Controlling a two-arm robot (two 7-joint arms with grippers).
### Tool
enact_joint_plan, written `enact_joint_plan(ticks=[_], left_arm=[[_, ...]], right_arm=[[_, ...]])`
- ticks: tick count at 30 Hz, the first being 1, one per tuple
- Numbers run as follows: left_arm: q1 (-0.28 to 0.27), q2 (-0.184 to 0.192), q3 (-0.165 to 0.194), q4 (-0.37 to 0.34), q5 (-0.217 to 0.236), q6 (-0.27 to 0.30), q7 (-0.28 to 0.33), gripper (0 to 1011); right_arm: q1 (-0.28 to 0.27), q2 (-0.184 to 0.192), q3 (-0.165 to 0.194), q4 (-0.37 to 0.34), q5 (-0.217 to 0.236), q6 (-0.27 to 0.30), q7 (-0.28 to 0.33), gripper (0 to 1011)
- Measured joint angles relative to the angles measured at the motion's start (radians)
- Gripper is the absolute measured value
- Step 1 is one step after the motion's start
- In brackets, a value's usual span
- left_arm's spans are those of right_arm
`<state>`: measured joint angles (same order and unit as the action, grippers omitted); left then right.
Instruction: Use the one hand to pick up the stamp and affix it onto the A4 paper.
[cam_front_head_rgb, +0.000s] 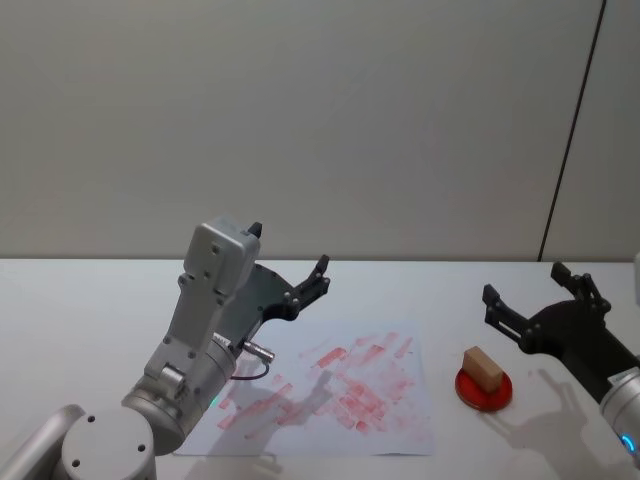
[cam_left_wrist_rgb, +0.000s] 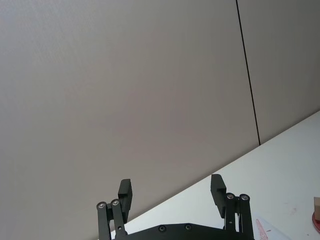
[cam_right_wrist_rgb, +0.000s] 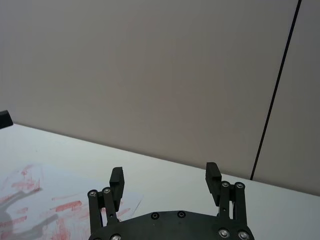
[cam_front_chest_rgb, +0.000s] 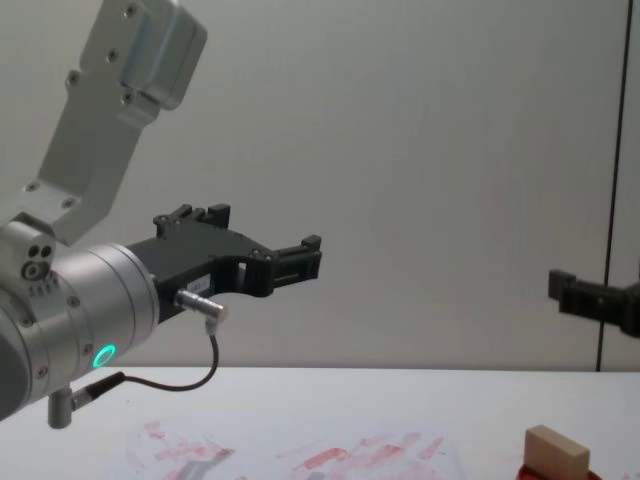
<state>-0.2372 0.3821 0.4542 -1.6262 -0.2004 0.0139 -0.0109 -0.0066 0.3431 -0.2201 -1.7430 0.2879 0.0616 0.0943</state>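
Note:
The stamp (cam_front_head_rgb: 483, 367), a small tan wooden block, rests on a round red ink pad (cam_front_head_rgb: 485, 391) at the right of the white table; the chest view shows the stamp (cam_front_chest_rgb: 555, 450) low on the right. The A4 paper (cam_front_head_rgb: 340, 385), smeared with red marks, lies flat in the middle. My right gripper (cam_front_head_rgb: 522, 281) hovers open just right of and above the stamp, nothing between its fingers (cam_right_wrist_rgb: 211, 172). My left gripper (cam_front_head_rgb: 290, 246) is raised open over the paper's far left part, and is empty in the left wrist view (cam_left_wrist_rgb: 171, 181).
A plain grey wall with a dark vertical seam (cam_front_head_rgb: 570, 130) stands behind the table. The left arm's big silver body with its green light ring (cam_front_chest_rgb: 102, 355) fills the near left. Bare white tabletop (cam_front_head_rgb: 80, 300) lies left of the paper and behind it.

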Motion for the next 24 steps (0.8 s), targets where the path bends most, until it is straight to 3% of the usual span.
enact_joint_plan(ticks=[13,24], left_arm=[[0.0,0.0,0.0,0.0,0.0,0.0,0.0,1003],[0.0,0.0,0.0,0.0,0.0,0.0,0.0,1002]], right_arm=[[0.008,0.012,0.002,0.058,-0.02,0.058,0.064,1001],[0.014,0.001,-0.017,0.1,-0.053,0.099,0.099,1001]])
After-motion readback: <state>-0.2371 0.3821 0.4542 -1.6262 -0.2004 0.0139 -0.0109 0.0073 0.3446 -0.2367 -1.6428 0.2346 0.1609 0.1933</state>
